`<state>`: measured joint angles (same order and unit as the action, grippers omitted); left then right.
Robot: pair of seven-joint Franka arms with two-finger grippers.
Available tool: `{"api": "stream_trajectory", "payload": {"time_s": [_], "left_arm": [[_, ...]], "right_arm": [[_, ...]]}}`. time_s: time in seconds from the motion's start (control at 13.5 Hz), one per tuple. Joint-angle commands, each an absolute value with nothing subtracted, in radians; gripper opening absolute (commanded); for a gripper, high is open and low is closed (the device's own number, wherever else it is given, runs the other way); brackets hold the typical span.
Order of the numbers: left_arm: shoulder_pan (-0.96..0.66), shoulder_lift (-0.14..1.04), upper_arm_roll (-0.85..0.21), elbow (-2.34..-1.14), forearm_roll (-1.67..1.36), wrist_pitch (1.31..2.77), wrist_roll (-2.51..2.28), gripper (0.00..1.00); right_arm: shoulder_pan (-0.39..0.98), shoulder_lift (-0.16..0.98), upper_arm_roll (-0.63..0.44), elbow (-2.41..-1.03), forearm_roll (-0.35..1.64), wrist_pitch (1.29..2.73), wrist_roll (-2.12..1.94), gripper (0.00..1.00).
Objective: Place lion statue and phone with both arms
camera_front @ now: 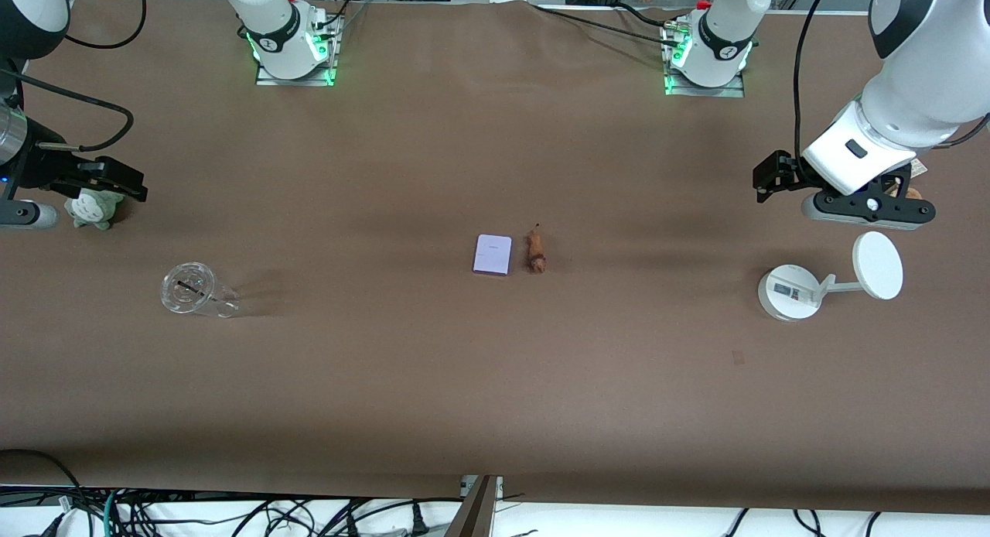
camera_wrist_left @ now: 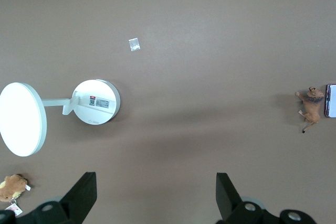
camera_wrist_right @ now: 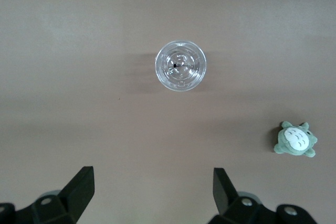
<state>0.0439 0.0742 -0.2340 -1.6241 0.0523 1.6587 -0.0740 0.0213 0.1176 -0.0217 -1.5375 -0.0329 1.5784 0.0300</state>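
The phone (camera_front: 493,254), a flat lavender-white rectangle, lies at the middle of the table. The lion statue (camera_front: 535,251), a tiny reddish-brown figurine, lies right beside it on the side toward the left arm's end. Both show at the edge of the left wrist view: the lion statue (camera_wrist_left: 311,107) and a sliver of the phone (camera_wrist_left: 331,100). My left gripper (camera_front: 771,179) hangs open and empty over the left arm's end of the table; it also shows in the left wrist view (camera_wrist_left: 156,192). My right gripper (camera_front: 120,182) hangs open and empty over the right arm's end; it also shows in the right wrist view (camera_wrist_right: 152,192).
A white round stand (camera_front: 789,292) with a disc (camera_front: 878,265) stands near the left gripper, with a brown plush (camera_wrist_left: 13,187) close by. A clear cup (camera_front: 189,289) and a grey-green plush (camera_front: 94,210) sit at the right arm's end. A small scrap (camera_wrist_left: 134,44) lies on the cloth.
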Motion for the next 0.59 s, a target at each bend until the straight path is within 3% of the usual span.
{"api": "stream_trajectory", "payload": {"time_s": [0.0, 0.52], "left_arm": [[0.049, 0.068, -0.236, -1.618, 0.041, 1.638, -0.061, 1.00], [0.054, 0.071, -0.236, -1.614, 0.041, 1.637, -0.063, 1.00]], "right_arm": [[0.009, 0.130, -0.015, -1.508, -0.011, 1.566, 0.038, 1.00], [0.009, 0.132, -0.015, -1.508, -0.012, 1.568, 0.038, 1.00]]}}
